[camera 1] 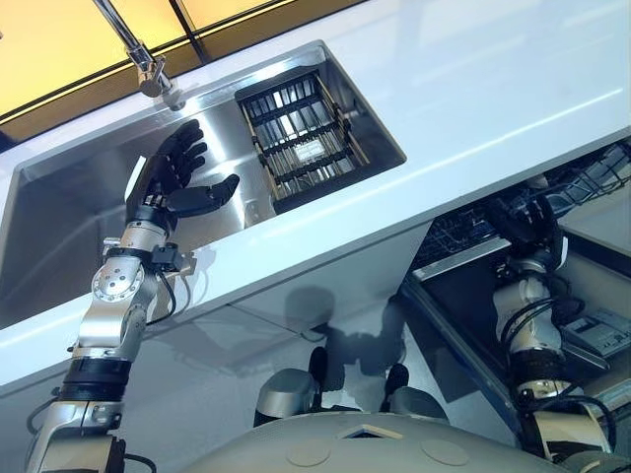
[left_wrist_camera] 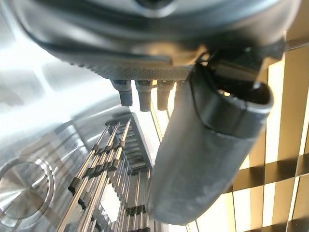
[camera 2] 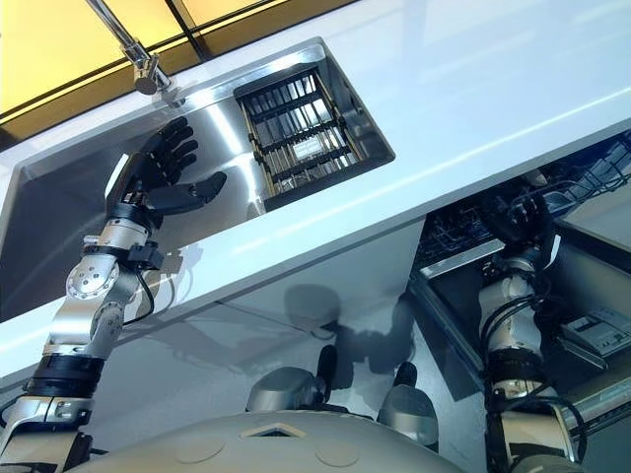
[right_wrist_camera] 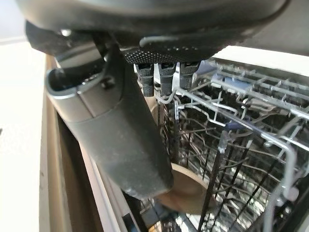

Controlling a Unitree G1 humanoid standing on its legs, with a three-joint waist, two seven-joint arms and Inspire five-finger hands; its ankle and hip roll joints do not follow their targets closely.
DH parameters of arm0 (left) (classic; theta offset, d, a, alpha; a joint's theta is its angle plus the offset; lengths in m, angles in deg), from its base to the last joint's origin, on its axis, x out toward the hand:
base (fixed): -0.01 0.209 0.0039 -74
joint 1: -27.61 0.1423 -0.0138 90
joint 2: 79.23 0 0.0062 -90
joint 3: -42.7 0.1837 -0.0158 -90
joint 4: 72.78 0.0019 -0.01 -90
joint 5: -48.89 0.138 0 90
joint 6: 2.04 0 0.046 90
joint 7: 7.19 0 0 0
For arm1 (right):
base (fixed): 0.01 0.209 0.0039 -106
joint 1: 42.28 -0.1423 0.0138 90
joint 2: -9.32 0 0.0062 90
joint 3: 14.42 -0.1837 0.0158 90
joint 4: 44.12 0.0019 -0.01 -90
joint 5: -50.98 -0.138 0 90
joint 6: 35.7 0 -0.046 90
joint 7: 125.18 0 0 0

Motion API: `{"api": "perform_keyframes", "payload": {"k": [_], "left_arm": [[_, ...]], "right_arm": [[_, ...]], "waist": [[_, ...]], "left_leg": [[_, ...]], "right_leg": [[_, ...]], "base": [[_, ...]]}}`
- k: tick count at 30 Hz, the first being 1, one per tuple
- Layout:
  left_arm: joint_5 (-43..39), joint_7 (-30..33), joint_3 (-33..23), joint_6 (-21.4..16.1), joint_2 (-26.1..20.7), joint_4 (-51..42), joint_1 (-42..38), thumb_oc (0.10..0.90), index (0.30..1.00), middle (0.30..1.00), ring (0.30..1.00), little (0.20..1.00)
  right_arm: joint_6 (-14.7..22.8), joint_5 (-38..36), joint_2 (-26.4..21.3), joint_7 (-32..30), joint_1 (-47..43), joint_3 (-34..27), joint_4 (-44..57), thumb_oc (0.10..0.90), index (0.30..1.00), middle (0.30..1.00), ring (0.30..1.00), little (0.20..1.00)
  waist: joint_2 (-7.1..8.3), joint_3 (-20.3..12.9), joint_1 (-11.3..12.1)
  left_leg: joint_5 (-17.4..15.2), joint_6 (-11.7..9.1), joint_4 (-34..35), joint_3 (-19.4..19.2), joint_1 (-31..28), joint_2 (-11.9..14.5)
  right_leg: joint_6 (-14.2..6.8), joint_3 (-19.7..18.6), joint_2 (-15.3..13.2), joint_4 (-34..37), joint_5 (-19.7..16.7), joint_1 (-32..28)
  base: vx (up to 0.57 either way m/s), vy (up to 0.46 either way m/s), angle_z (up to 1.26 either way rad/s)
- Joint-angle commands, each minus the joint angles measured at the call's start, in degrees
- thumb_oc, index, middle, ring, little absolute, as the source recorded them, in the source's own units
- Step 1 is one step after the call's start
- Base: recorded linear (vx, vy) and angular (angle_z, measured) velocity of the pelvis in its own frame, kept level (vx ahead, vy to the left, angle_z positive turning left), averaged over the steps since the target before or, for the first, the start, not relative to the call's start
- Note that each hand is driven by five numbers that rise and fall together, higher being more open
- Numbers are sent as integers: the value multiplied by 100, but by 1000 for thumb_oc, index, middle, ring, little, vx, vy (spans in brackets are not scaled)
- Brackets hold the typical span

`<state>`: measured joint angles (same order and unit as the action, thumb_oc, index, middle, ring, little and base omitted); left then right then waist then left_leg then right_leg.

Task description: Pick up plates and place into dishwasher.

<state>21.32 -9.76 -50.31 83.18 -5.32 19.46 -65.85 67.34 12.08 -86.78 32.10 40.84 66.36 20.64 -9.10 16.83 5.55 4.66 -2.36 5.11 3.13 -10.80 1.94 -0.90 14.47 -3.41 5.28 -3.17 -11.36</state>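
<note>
My left hand (camera 1: pixel 173 168) hovers over the steel sink (camera 1: pixel 69 212), open, with its fingers spread and nothing in it. Its thumb (left_wrist_camera: pixel 207 145) and fingers (left_wrist_camera: pixel 142 94) point toward a black wire rack (camera 1: pixel 301 128) at the sink's right end. My right hand (camera 1: pixel 532 222) is below the counter at the dishwasher's wire basket (right_wrist_camera: pixel 241 125); it is open and empty. Under that hand's thumb (right_wrist_camera: pixel 116 135), a tan round plate (right_wrist_camera: pixel 186 193) sits low in the basket, partly hidden by the wires.
A white counter (camera 1: pixel 473 89) runs around the sink, with a chrome faucet (camera 1: pixel 148 64) at its back edge. The sink's round drain (left_wrist_camera: pixel 21 186) lies beside the wire rack. The open dishwasher door (camera 1: pixel 463 305) juts out under the counter at lower right.
</note>
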Motion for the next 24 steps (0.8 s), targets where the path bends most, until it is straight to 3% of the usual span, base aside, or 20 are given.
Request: {"api": "perform_keyframes", "payload": {"k": [1,5,10,16,24], "left_arm": [[-186,13,-577,-658,-347,-605,115,800,900,900,900,900],[-269,-39,-658,-668,-367,-667,178,800,900,900,900,900],[-189,37,-513,-637,-321,-658,16,800,900,900,900,900],[-129,50,-457,-610,-296,-569,-123,800,900,900,900,900],[-126,103,-518,-658,-481,-416,-275,800,900,900,900,900]], "right_arm": [[1417,1049,-421,-561,-513,-543,1319,800,900,900,900,900],[1257,1203,-522,-1002,-447,-725,1286,800,900,900,900,900],[993,1134,-506,-897,-459,-574,1297,800,900,900,900,900],[975,1148,-461,-914,-394,-523,1276,800,900,900,900,900],[580,1532,-635,-1873,-263,-765,724,800,900,900,900,900]], "waist": [[530,-943,-188],[614,-991,-246],[700,-1019,-309],[744,-1043,-370],[762,-999,-483]], "left_leg": [[-300,158,-117,-219,134,-344],[-367,210,-90,-351,81,-364],[-417,262,-61,-519,45,-363],[-475,295,-31,-631,7,-379],[-554,325,-11,-815,-24,-373]], "right_leg": [[-142,-234,-20,-497,527,49],[-228,-433,13,-197,310,29],[-280,-593,34,-89,226,27],[-307,-659,26,-67,228,28],[-377,-730,4,-91,193,91]], "base": [[-57,-22,-39],[-22,-24,-29],[-10,-3,-27],[4,9,-5],[-9,-12,-4]]}}
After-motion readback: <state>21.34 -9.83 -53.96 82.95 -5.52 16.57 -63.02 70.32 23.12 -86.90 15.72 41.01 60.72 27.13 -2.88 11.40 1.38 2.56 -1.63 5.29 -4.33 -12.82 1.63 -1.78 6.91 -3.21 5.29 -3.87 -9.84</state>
